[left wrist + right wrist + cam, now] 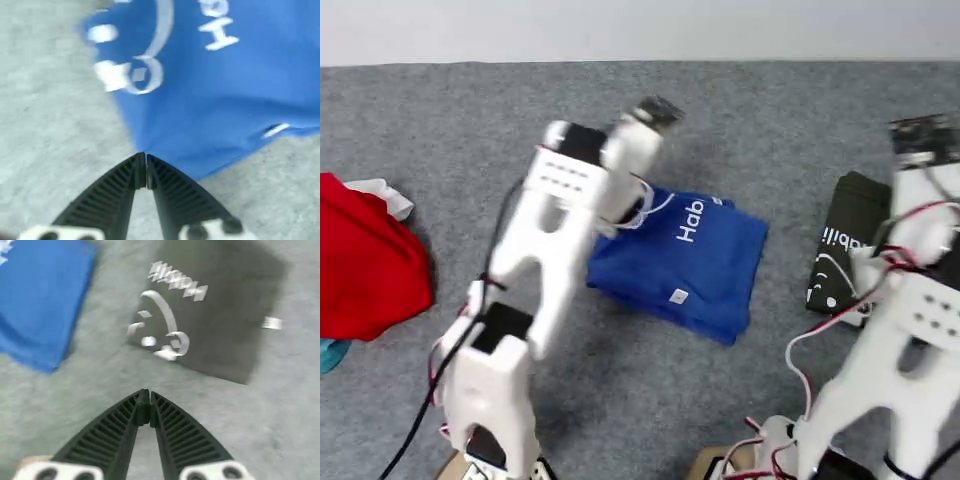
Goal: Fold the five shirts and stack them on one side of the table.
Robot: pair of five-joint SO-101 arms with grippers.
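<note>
1. Blue folded fabric shirt with white print (690, 260): it lies flat as a compact rectangle. One corner sits directly ahead of the left gripper's (145, 161) tips, below them and not touching.
2. Left gripper: the jaws are closed with the tips meeting. No blue cloth is caught between them. Standing at the corner is judged to suit dragging or squaring the bundle.
3. Black folded fabric shirt with white print (210, 305): it lies flat ahead of the right gripper's (145, 397) tips, apart from them, with bare surface between. It rests near the blue shirt but not on it, so it is judged to be the likely base of the stack.
4. Right gripper: the jaws are closed on nothing and stand above the table covering.
5. Red crumpled fabric shirt (365, 260): it lies in an unfolded heap well away from both sets of jaws. A white cloth (385, 195) and a teal cloth (330, 355) show at its edges. All three are judged to be awaiting folding.
6. Grey felt-like table covering (770, 110): it bears all of the items.
7. Assessment: two shirts are folded, none are stacked, and most of the task remains. Pulling the blue bundle by one corner risks undoing its folds.
</note>
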